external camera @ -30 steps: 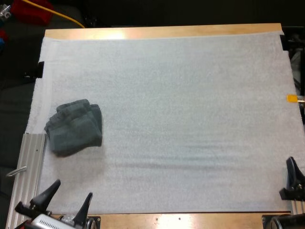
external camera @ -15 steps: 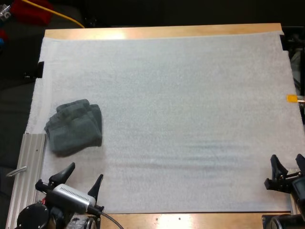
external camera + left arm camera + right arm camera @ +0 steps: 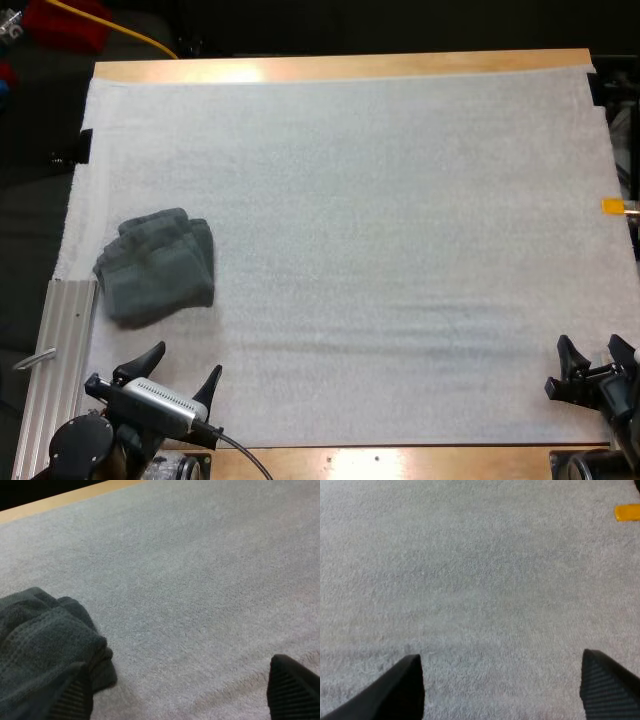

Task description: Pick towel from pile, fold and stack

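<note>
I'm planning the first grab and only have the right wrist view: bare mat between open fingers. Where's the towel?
Observer: In the high view a dark grey-green towel lies bunched near the left edge of the mat, far from the right gripper.
Operator: Is the left arm any nearer?
Observer: Yes. The left gripper is open, just on the near side of the towel and not touching it.
Operator: Does its wrist camera see the towel?
Observer: Yes, the towel's folds lie right beside one of its fingers.
</note>
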